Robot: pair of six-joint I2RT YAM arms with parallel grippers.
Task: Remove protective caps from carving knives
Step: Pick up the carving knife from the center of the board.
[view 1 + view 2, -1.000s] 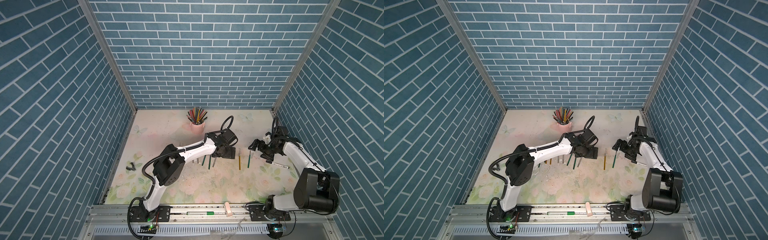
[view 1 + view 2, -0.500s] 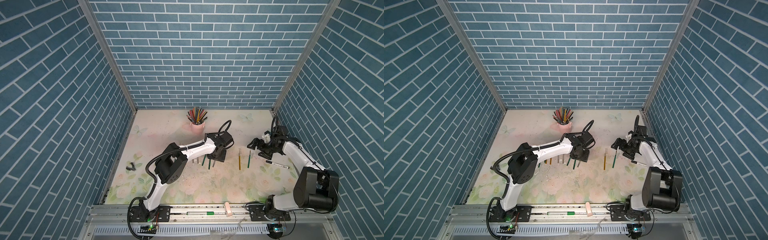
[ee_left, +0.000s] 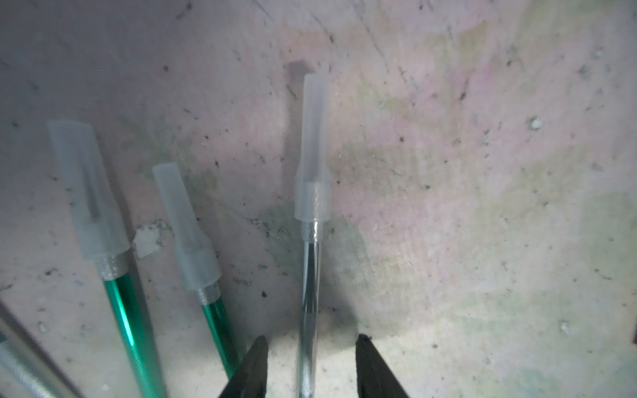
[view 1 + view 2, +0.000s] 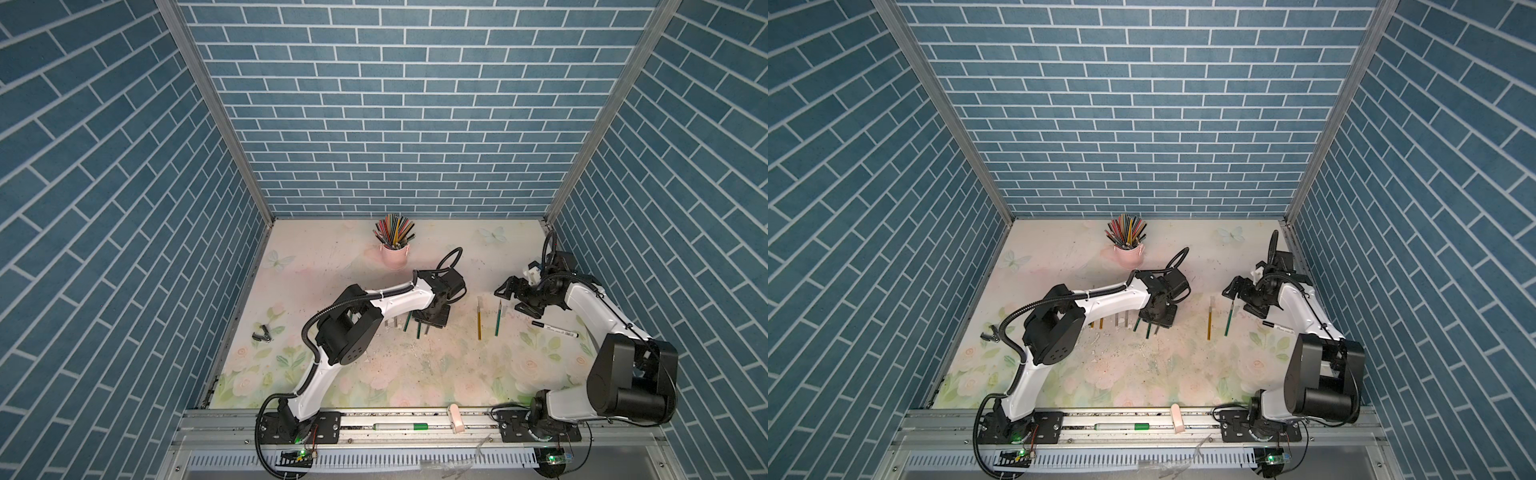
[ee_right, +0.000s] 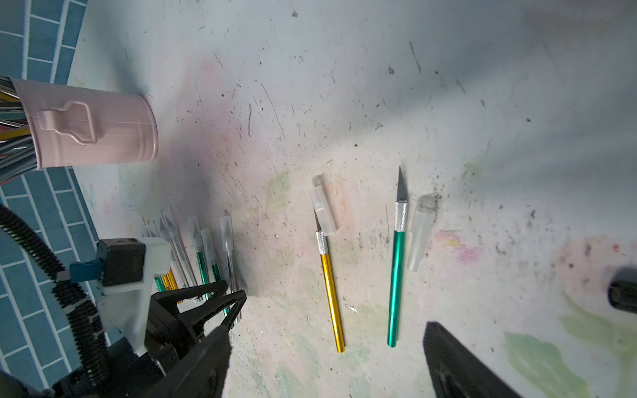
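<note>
Marker (image 4: pixel 555 328) print unreadable | left gripper (image 3: pixel 310 339) released, astride silver knife (image 3: pixel 309 293) | right gripper (image 5: pixel 327 325) released

Green knife (image 5: pixel 396 275) bare, cap (image 5: pixel 418 241) beside

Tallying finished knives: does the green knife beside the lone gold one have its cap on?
No: the green knife shows a bare blade, and a cap lies beside it.

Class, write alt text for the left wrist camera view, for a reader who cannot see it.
A silver-handled carving knife, its translucent cap still on, lies on the stained table between the open fingers of the left gripper, untouched by either. Two capped green-handled knives lie beside it.
</note>
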